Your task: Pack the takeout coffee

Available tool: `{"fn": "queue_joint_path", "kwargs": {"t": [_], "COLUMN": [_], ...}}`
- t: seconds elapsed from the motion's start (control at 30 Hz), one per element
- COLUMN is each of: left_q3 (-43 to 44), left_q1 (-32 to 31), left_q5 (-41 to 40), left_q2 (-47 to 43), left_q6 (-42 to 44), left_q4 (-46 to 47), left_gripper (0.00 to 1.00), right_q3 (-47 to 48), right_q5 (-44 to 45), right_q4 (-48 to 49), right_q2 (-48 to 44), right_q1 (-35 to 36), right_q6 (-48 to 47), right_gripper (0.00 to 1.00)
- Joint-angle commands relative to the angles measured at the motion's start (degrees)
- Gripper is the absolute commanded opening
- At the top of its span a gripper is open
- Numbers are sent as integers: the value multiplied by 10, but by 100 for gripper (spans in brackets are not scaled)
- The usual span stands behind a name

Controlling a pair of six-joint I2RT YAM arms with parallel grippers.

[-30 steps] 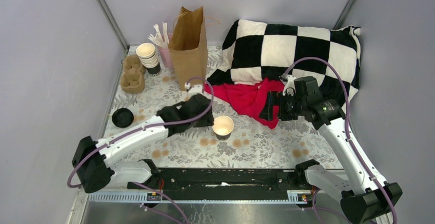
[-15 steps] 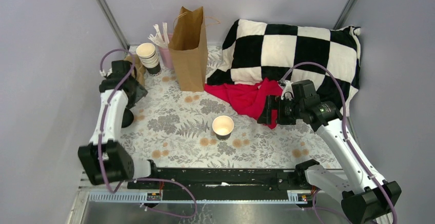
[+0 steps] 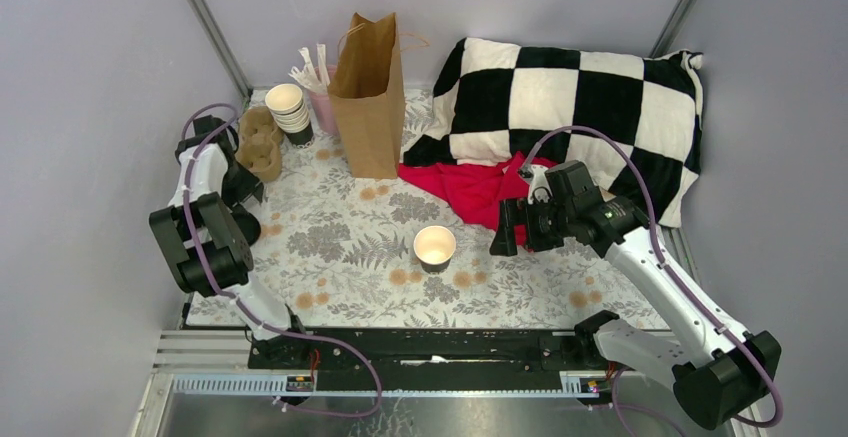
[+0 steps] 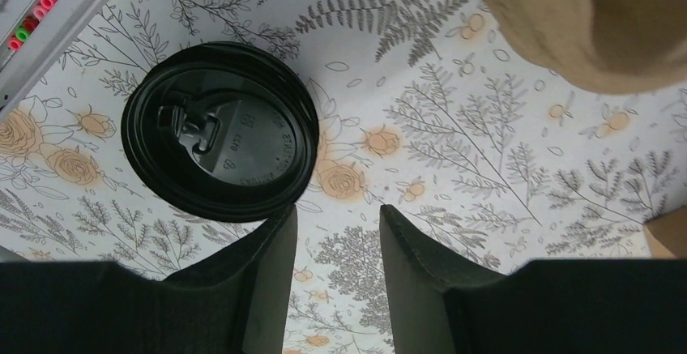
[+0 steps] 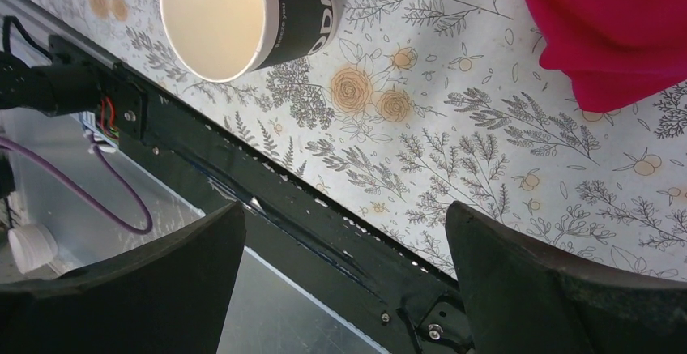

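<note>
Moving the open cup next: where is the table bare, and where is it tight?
Bare: the stretch between brown bag, open cup and near rail. Crowded: the far-left corner, where cup stack, carrier, black lid and left claw bunch together.

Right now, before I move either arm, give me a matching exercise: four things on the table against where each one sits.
Things:
1. black lid
2. lidless cup
3. brown paper bag
4. red cloth

Places:
A. upright at the back of the table
B. flat by the table's left edge
C. upright mid-table
D. crumpled against the checkered pillow

Pairs: 1-B, 2-C, 3-A, 4-D.
</note>
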Motion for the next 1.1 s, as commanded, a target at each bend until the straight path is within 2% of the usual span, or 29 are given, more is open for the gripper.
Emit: {"fn": "queue_joint_path", "kwargs": {"t": [0.0, 0.13, 0.3, 0.6, 0.9, 1.07], "left_q3": [1, -8, -11, -5, -10, -11], "left_q1": [19, 28, 40, 44, 43, 44], "left_q5": [15, 26, 36, 27, 25, 25], "left_q2": [18, 32, 55, 70, 63, 66], "left_q6": [17, 26, 27, 28, 33, 38], "left_q4": [16, 35, 49, 52, 51, 50], "left_gripper": [46, 43, 29, 25, 11, 11], "right_q3": [-5, -9, -12, -9, -11, -10], "right_q5": [23, 20, 21, 23, 22, 23], "right_q4": [17, 26, 28, 33, 32, 34], "right_q2": [5, 9, 12, 20, 19, 18], "right_q1": [24, 30, 31, 32, 31, 32], "right_q6": [-22, -23, -22, -23, -23, -22], "right_gripper": [100, 100, 100, 100, 100, 100]}}
